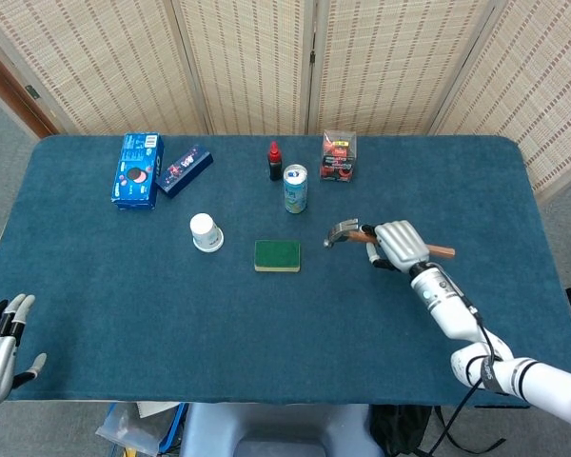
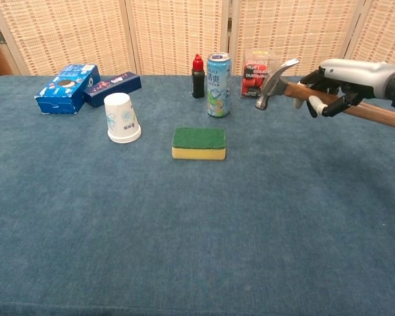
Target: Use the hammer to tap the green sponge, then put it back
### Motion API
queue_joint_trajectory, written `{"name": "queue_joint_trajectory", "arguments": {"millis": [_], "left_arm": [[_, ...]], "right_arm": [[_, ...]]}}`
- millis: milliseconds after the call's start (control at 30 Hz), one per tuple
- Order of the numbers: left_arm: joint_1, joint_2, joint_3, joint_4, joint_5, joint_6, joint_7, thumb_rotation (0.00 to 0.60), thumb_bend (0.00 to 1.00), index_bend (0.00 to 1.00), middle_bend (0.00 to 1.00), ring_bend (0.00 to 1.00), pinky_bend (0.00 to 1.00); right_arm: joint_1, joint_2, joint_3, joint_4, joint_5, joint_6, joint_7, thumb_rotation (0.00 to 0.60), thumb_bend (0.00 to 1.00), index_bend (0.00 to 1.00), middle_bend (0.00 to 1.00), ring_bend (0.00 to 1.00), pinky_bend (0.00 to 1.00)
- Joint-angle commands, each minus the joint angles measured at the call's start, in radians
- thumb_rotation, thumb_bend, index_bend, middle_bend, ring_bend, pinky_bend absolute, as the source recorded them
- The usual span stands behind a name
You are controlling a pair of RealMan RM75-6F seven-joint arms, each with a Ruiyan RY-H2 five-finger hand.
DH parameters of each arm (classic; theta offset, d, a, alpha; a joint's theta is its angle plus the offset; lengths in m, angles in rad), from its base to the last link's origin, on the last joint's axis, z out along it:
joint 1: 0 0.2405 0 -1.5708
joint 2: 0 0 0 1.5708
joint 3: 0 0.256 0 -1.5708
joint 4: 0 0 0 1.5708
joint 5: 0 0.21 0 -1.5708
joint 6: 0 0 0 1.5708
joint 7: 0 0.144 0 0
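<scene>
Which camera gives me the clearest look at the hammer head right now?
The chest view: the hammer head shows large, side-on, lifted off the table beside the right robot hand. The head view shows it small from above, between sponge and hand.

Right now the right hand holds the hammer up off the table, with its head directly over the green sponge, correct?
Not quite. The right hand does hold the hammer off the table, but the chest view shows its head well right of the green sponge, not over it.
</scene>
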Motion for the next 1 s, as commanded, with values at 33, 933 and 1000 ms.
{"name": "queue_joint_trajectory", "arguments": {"millis": [33, 933, 1000], "left_arm": [[0.001, 0.001, 0.001, -0.004, 0.006, 0.005, 0.001, 0.600, 0.26, 0.00, 0.00, 0.00, 0.00], [0.045, -0.008, 0.016, 0.065, -0.001, 0.030, -0.092, 0.600, 0.26, 0.00, 0.00, 0.00, 0.00], [0.048, -0.009, 0.016, 0.068, -0.004, 0.030, -0.095, 0.600, 0.26, 0.00, 0.00, 0.00, 0.00]], "right_arm": [[0.033, 0.012, 0.015, -0.032, 0.027, -0.013, -0.093, 0.600, 0.80, 0.62, 0.78, 0.72, 0.78], [0.248, -0.273, 0.010, 0.138, 0.332, -0.053, -0.591, 0.600, 0.80, 0.62, 0.79, 0.74, 0.79], [0.253, -0.281, 0.003, 0.150, 0.347, -0.061, -0.610, 0.600, 0.80, 0.62, 0.79, 0.74, 0.79]]}}
